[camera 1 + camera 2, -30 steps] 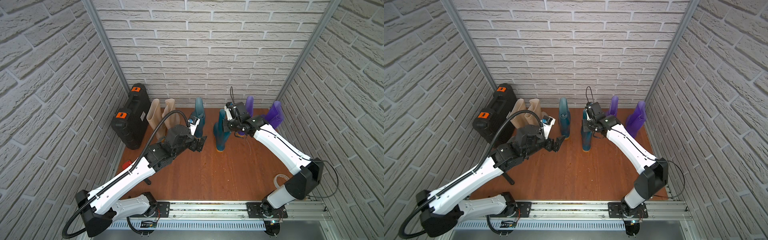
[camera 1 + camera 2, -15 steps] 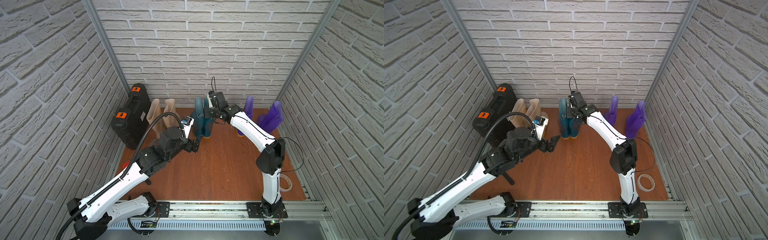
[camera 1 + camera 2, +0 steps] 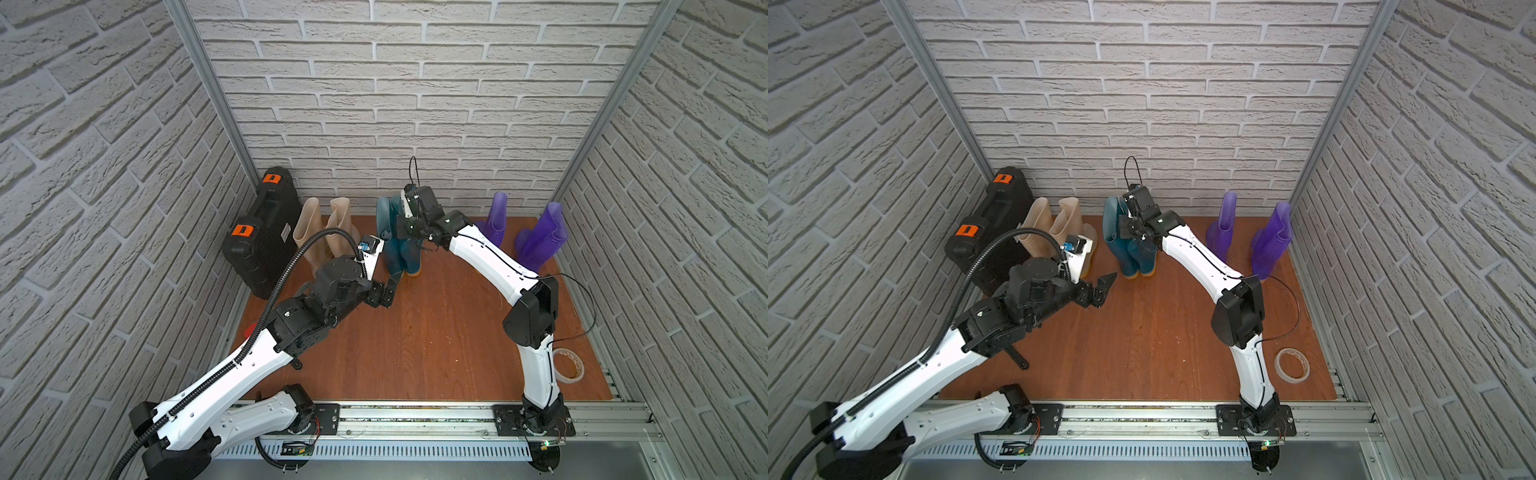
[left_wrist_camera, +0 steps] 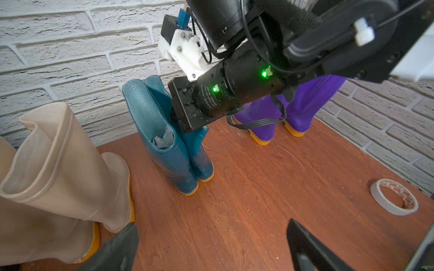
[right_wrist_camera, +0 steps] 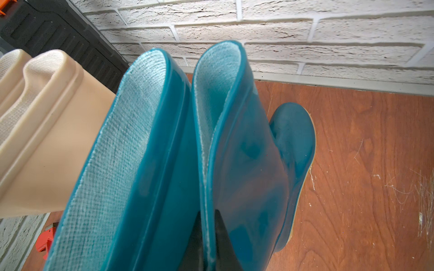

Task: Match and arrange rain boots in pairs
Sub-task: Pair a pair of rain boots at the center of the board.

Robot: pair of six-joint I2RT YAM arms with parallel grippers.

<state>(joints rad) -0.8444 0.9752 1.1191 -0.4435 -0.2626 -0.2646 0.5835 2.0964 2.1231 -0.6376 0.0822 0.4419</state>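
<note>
Teal boot [image 5: 246, 152] rim nipped by right pincer [image 5: 207, 239] shows clearly only in its wrist view; left pincer [image 3: 1102, 290] gapes empty

White arms [image 3: 486, 257], black joints [image 3: 532, 311], apparently ribbed conduit [image 3: 291, 266].

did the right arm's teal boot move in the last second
Yes, the held boot slid away from the purple boots, up beside the other teal boot.

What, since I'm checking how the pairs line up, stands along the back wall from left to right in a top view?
The black case → beige boots → teal boots, side by side → purple boots, standing apart.
</note>
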